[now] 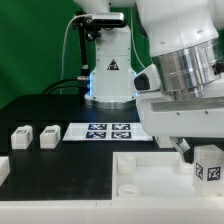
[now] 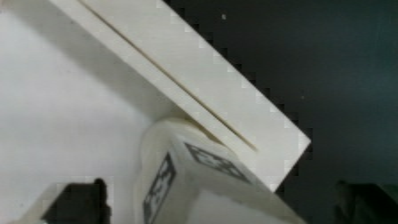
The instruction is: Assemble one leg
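The leg point(image 1: 207, 167), a small white block with a marker tag, stands at the right end of the large white tray-shaped piece point(image 1: 150, 158). My gripper point(image 1: 192, 150) is right over it. In the wrist view the leg point(image 2: 199, 165) lies between the two dark fingers point(image 2: 80, 202), with a gap showing on each side, beside the tray's rim point(image 2: 196, 80). The jaws stand apart around the leg. I cannot tell whether the leg sits in a corner hole.
Two more tagged legs point(image 1: 20, 136) point(image 1: 48, 135) lie on the black table at the exterior view's left. The marker board point(image 1: 108, 130) lies behind the tray. Another white part point(image 1: 3, 168) shows at the left edge. A camera stand point(image 1: 108, 75) is at the back.
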You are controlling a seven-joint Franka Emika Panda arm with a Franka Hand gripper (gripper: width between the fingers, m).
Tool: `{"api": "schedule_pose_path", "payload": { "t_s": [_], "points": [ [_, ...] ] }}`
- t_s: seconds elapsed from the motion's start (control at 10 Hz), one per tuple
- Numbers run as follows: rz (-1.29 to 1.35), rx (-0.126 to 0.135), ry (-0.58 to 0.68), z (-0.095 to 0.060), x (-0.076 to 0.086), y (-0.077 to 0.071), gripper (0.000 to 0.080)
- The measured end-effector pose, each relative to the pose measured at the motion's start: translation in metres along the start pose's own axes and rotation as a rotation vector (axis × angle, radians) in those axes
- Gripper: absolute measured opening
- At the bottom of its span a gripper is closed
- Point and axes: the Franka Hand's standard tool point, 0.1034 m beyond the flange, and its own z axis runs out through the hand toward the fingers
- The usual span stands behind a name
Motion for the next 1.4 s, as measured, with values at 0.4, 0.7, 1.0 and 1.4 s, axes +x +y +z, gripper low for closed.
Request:
{"api": "schedule_pose_path", "payload": {
  "t_s": [0.4,0.7,1.0,1.4],
  "points": [
    [-0.6,-0.072,0.033,-0.0035,-0.0035,-0.008,0.0649],
    [-0.853,-0.105,0.029,-0.001,-0.0033,-0.0068,0.0649],
    [-0.742,-0.1,0.032,-0.0003,-0.0044,-0.0073,0.0424],
    [-0.287,-0.081,0.053,-0.0018,0.001,-0.0035,0.032]
  ]
}}
